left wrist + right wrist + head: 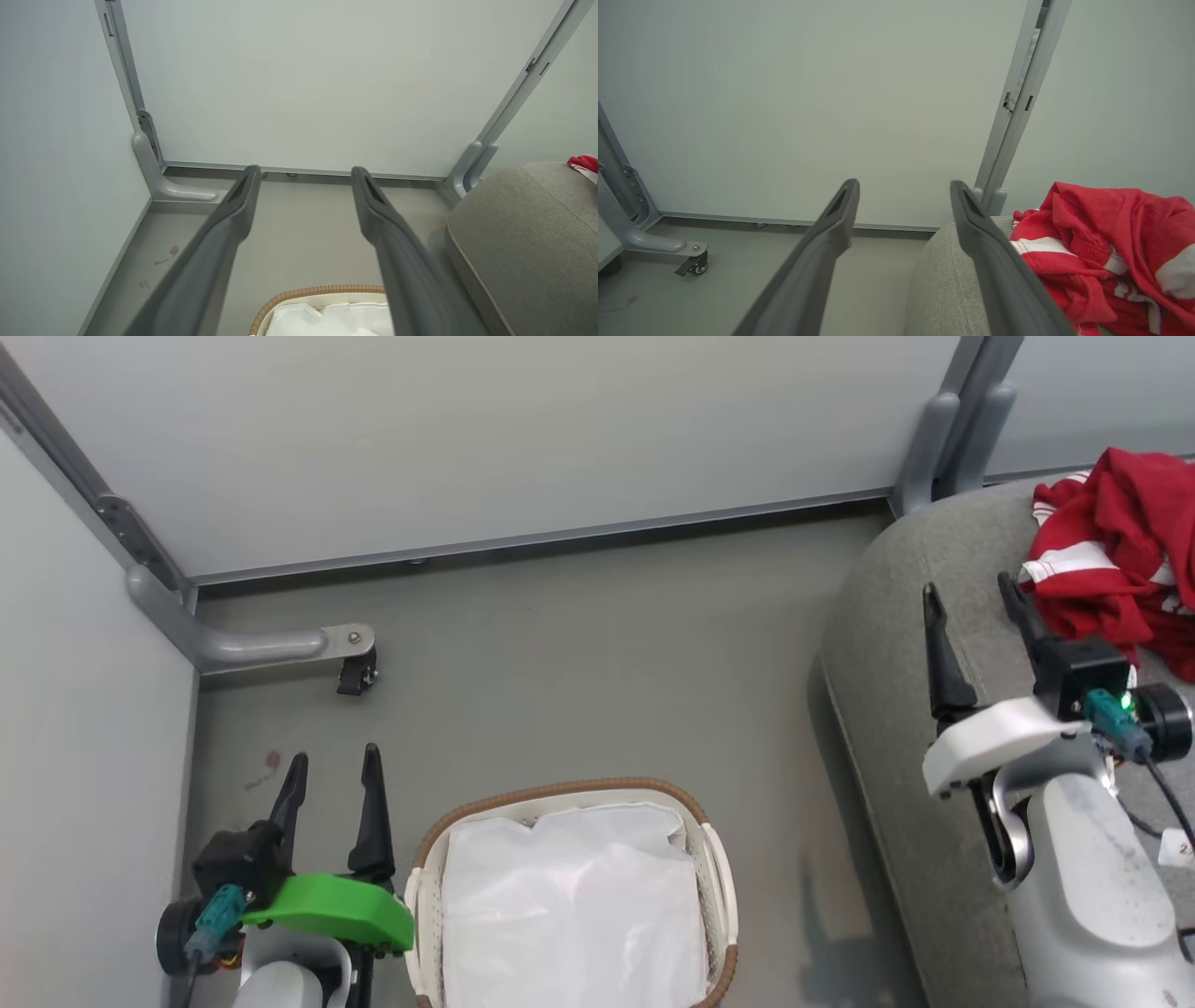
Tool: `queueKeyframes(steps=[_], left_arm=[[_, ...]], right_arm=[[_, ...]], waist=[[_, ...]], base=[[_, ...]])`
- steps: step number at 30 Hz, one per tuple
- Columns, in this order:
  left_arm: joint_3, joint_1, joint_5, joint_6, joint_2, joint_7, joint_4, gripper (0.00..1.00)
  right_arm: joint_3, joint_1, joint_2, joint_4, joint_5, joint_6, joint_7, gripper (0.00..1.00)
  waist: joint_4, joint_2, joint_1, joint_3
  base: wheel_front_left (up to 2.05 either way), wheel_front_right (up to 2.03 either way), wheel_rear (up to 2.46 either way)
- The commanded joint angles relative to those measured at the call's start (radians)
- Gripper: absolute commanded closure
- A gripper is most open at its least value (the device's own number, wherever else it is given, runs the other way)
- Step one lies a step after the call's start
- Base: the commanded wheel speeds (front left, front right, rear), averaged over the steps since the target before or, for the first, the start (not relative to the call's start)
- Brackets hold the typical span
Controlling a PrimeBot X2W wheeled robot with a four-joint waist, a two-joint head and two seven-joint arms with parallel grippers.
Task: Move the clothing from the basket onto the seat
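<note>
Overhead, we are holding the left gripper point(335, 753) wide and empty beside the basket point(560, 791), the right gripper point(967, 583) likewise above the seat point(896, 644); at the left wrist, the liner point(327, 317) is lying bare; at the right, the clothing point(1101, 242) is lying on that seat beside our finger point(999, 270), which could drag it off.
</note>
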Motion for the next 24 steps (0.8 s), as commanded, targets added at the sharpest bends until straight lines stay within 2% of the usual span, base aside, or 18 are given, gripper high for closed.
queueKeyframes(steps=[1,5,12,24], left_arm=[[0.012,0.021,-0.004,-0.003,0.000,0.000,-0.004,0.00],[0.032,0.049,-0.015,-0.005,0.000,0.000,-0.010,0.00],[0.035,0.098,-0.037,-0.001,0.000,0.000,-0.024,0.00],[0.022,0.128,-0.039,0.011,0.000,0.000,-0.015,0.00]], right_arm=[[-0.003,0.040,0.007,-0.015,0.009,-0.001,-0.002,0.00],[0.005,0.125,0.024,-0.052,0.024,-0.001,-0.002,0.00],[0.073,0.240,0.025,-0.096,0.126,-0.001,-0.002,0.00],[0.101,0.315,0.026,-0.119,0.151,-0.001,-0.002,0.00]], waist=[[0.028,0.0000,0.0001,-0.029],[0.033,0.0000,0.0001,-0.041],[0.031,0.0000,0.0001,-0.051],[0.023,0.0000,0.0001,-0.066]], base=[[0.00,0.00,0.00],[0.00,0.00,0.00],[0.00,0.00,0.00],[0.00,0.00,0.00]])
